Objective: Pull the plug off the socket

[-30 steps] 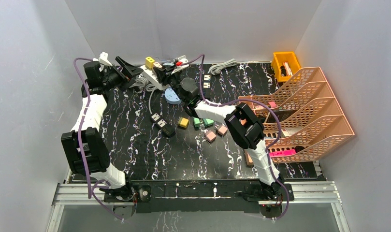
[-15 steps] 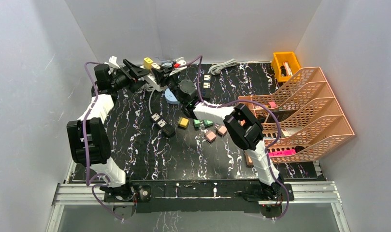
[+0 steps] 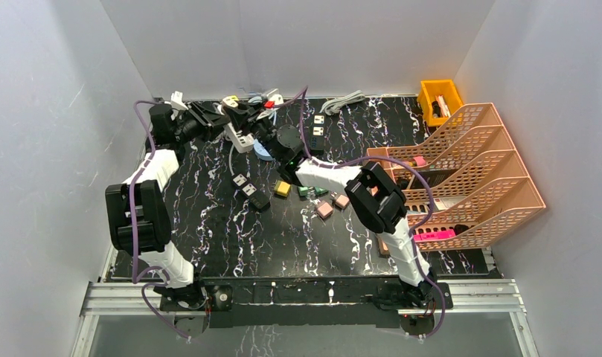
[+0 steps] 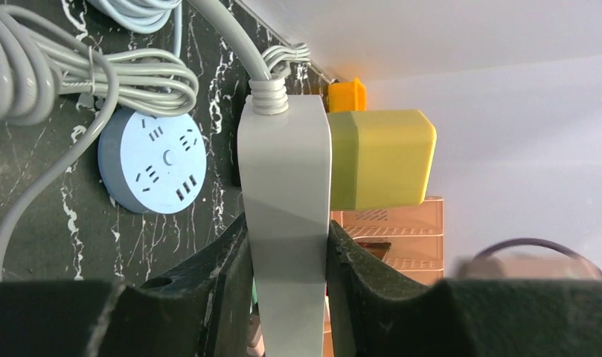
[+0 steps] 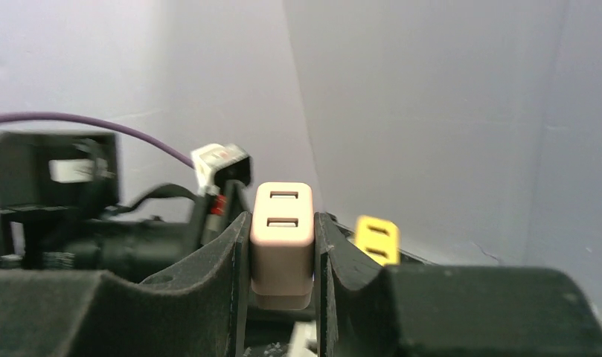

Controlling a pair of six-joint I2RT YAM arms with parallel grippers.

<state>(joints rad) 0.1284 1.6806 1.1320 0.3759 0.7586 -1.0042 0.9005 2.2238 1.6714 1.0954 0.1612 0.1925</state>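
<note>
Left wrist view: the power strip [image 4: 283,171] is clamped by the left gripper [image 4: 286,249] at the far left corner of the worktop [image 3: 283,238], apparently as a brace, a yellow plug [image 4: 379,160] seated in it. The pale pink plug [image 5: 283,223] is pinched by the right gripper [image 5: 283,256], already pulled out.

In the left wrist view the white power strip [image 4: 284,171] runs off the bottom edge between the fingers [image 4: 216,275] of the left tool [image 4: 286,227], the yellow plug's [image 4: 379,160] pins are hidden against it, and a pinkish shape [image 4: 532,269] at lower right is too blurred to name. In the right wrist view the pink plug's [image 5: 283,230] foot is hidden inside the right tool [image 5: 281,219], and the dark arm [image 5: 56,186] at left is smeared. From above, the cluster at the worktop's [image 3: 231,223] far edge is too small to tell apart.
</note>
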